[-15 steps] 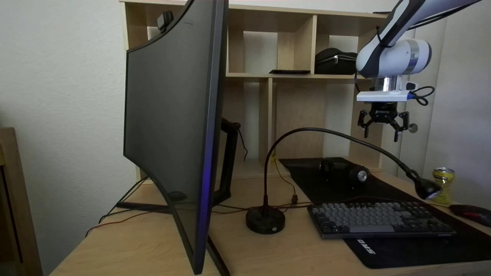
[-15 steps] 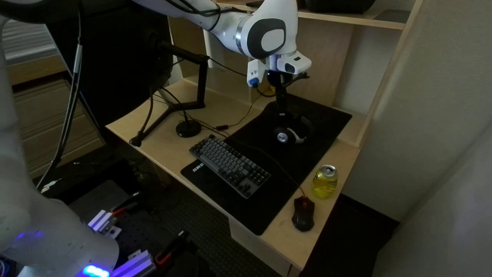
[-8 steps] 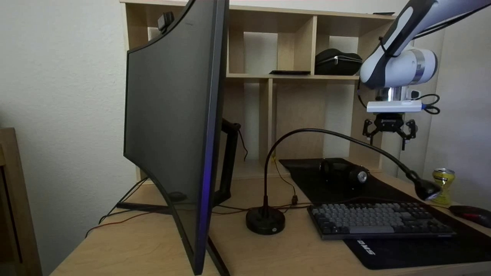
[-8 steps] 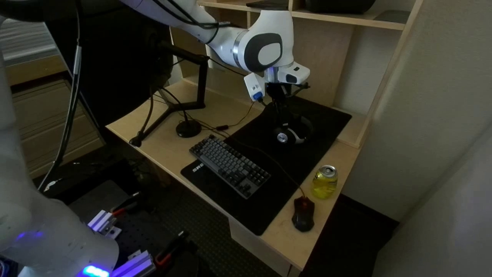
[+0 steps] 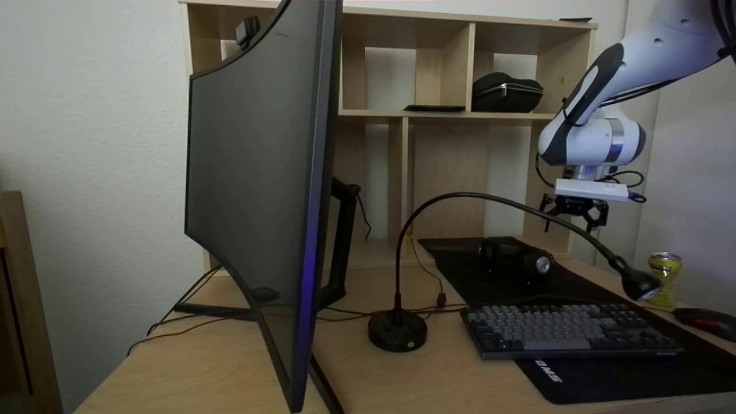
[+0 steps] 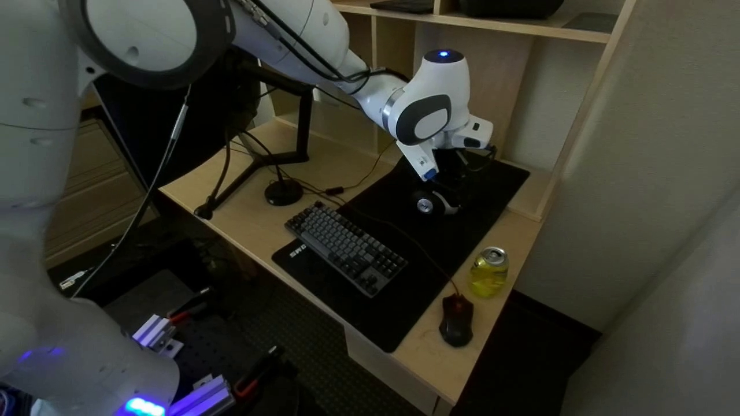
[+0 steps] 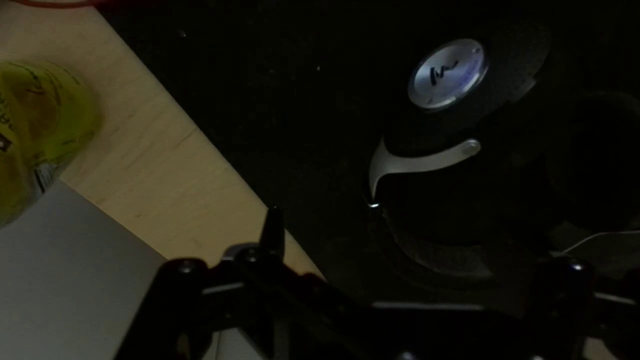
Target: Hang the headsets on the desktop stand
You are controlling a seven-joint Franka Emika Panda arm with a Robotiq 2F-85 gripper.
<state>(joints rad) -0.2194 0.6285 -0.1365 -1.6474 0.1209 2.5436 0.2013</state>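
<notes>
So the jaws are spread wide, pointing down over the far right part of the surface [image 5: 437, 379] in an exterior view. They're a bit above and to the right of the headset [image 5: 516, 259] there, and a gap shows between the two. The white arm [image 5: 604, 141] extends in from the right in that view.

The headset itself is just lying on the far part of a dark mat [image 6: 413, 271], with the keyboard [image 6: 347, 248] on the near part. The wrist view gets a decent look at one ear cup [image 7: 448, 74], pale round face with a black rim, plus a curved silver bracket [image 7: 425, 161] next to it. The rest of it is so dark that it kinda melts into the mat.

Going further out, a black gooseneck [image 5: 477, 194] on a round base [image 5: 398, 330] stands left of the keyboard, and it crosses in front of the left side of the jaws in an exterior view. A big curved monitor [image 5: 259, 172] is farther left. The mouse [image 6: 457, 320] sits on bare surface just off the mat's right edge, with an upright yellow can [image 6: 489, 271] just beyond it. At the far side there's a wooden shelf unit [image 5: 457, 66] with a black case [image 5: 507, 93] in its upper right compartment.
</notes>
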